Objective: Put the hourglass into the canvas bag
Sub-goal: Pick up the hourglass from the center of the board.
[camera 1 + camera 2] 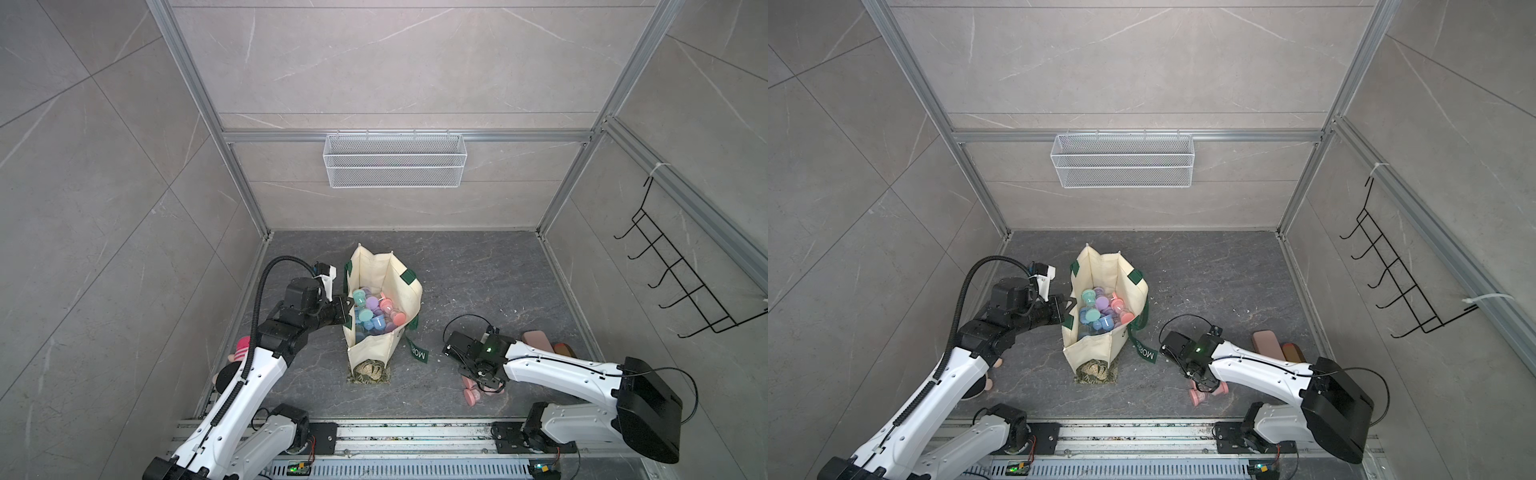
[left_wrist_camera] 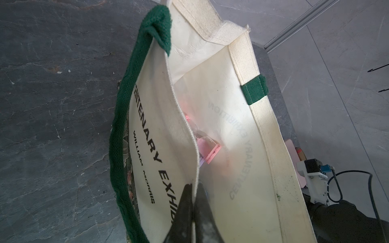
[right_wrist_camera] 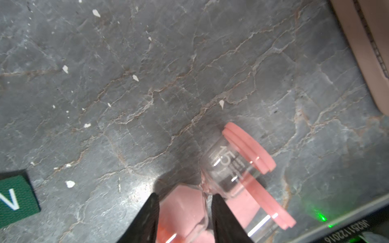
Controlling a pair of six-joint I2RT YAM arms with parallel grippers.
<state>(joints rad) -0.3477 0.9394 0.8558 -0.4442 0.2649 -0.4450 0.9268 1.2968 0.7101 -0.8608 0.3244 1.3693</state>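
The cream canvas bag (image 1: 399,291) with green straps stands open mid-floor, and several coloured hourglasses (image 1: 376,311) lie inside it. My left gripper (image 1: 347,307) is shut on the bag's left rim. In the left wrist view the rim runs between its fingers (image 2: 194,187), with the canvas bag's (image 2: 231,126) inside wall beyond. At the front right my right gripper (image 1: 484,384) is shut on a pink hourglass (image 1: 471,397) down at the floor. In the right wrist view the fingers (image 3: 185,195) clamp its sand-filled bulb; its clear bulb marked 15 (image 3: 229,166) sticks out.
A second pink hourglass (image 3: 271,206) lies against the held one. A flat pink case (image 1: 538,338) lies behind the right arm. A patterned cloth (image 1: 370,372) lies at the bag's front, and a green tag (image 1: 417,351) trails on the floor. A wire basket (image 1: 395,160) hangs on the back wall, a hook rack (image 1: 681,282) on the right wall.
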